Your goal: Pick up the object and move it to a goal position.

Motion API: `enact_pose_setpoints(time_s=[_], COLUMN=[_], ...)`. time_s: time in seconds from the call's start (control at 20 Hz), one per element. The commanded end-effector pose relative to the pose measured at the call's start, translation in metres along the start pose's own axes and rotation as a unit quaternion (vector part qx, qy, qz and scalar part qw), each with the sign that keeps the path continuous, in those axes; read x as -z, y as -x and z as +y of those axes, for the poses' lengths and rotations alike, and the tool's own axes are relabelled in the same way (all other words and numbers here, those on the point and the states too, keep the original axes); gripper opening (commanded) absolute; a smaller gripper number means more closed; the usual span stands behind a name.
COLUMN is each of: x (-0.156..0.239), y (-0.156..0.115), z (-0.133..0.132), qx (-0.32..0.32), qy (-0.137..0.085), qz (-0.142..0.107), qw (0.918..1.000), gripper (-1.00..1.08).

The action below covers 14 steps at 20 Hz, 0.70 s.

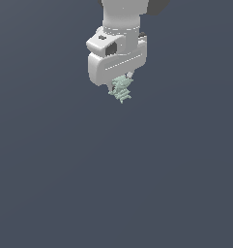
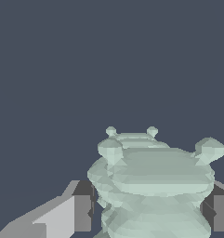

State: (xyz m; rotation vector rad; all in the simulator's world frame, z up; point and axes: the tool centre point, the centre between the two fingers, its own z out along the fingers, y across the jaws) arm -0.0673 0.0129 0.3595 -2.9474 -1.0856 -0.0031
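The object [image 1: 121,90] is a small pale mint-green, ridged, knobby lump. In the exterior view it hangs just under the white gripper [image 1: 121,87] near the top centre, with its upper part hidden between the fingers. In the wrist view the object [image 2: 155,186] fills the space between the two fingers [image 2: 78,211], which press on its two sides. The gripper [image 2: 148,214] is shut on the object. No goal marker shows in either view.
A plain dark grey-blue surface [image 1: 116,184] fills both views. The white arm [image 1: 120,19] rises out of the exterior view's top edge. No other things show.
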Motion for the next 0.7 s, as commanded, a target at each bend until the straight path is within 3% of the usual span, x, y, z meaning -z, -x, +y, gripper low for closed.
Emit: enact_pose_setpoints(time_s=[0.0, 0.65], x=[0.018, 0.056], y=[0.001, 0.001], z=[0.002, 0.009], qx=[0.0, 0.0], qy=[0.0, 0.0], qz=[-0.001, -0.001], qw=[1.0, 1.0], gripper=[-1.0, -1.0])
